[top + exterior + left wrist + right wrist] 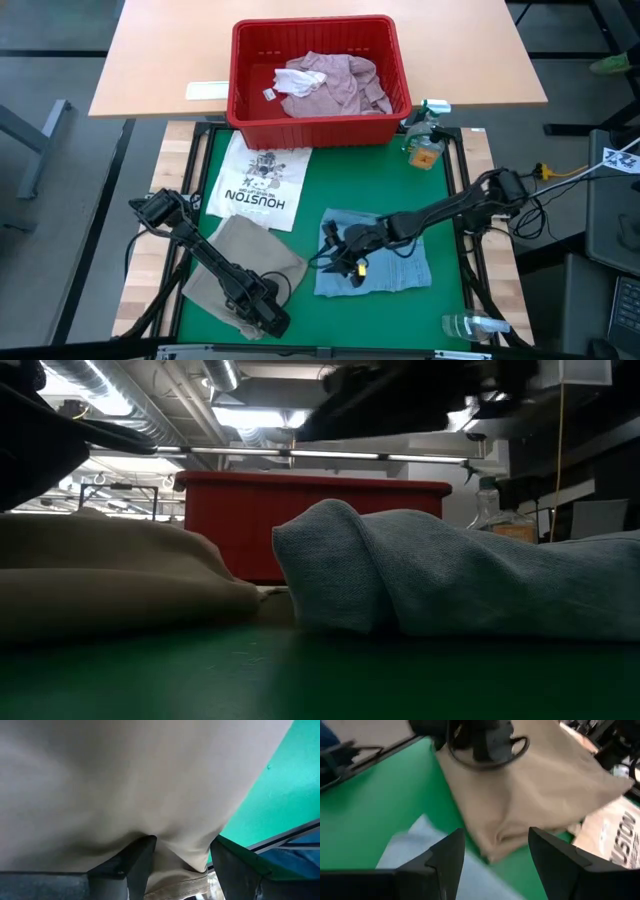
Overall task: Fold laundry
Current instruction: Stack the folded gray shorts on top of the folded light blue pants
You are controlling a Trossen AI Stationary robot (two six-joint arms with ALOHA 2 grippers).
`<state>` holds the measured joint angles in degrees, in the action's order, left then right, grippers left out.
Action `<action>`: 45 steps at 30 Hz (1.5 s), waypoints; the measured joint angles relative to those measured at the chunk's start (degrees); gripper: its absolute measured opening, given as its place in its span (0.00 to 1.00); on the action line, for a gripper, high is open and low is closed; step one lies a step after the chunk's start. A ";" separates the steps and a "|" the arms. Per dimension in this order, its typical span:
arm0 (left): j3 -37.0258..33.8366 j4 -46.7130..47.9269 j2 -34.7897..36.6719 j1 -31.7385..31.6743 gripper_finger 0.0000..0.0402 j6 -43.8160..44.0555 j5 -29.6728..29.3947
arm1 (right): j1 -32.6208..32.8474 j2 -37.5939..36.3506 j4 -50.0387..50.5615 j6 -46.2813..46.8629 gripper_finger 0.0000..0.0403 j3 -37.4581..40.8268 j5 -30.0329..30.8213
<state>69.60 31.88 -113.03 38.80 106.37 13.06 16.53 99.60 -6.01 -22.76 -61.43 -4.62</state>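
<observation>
The tan cloth [243,262] and the light blue garment [385,270] are laid on the green mat [330,195]. Both are judged soft and limp; a hem corner is best pinched. The left gripper [180,865] and right gripper [495,857] are partly open, holding nothing. A pink-mauve shirt [330,85] is contained in the red basket [245,105].
</observation>
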 joint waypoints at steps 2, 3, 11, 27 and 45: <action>-0.07 -0.30 0.00 -0.03 0.48 0.05 -0.21 | -0.01 2.43 0.63 0.00 0.55 -2.71 0.00; -0.05 -0.36 0.00 -0.03 0.48 0.06 -0.44 | 0.00 3.90 0.70 0.00 0.55 -4.24 0.00; -0.04 -1.10 0.00 -0.04 0.48 0.07 -2.20 | -0.02 13.22 6.80 -0.27 0.55 -12.49 0.01; -0.09 -2.58 0.00 -0.18 0.48 -0.42 -3.61 | -0.02 24.18 8.73 -1.49 0.55 -17.61 4.11; -0.11 -2.77 0.00 0.65 0.47 -0.43 -3.17 | -0.02 25.09 9.26 -0.23 0.08 -17.73 8.63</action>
<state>69.49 29.10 -113.03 39.45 105.94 9.89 16.51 124.68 3.25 -22.99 -79.15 4.00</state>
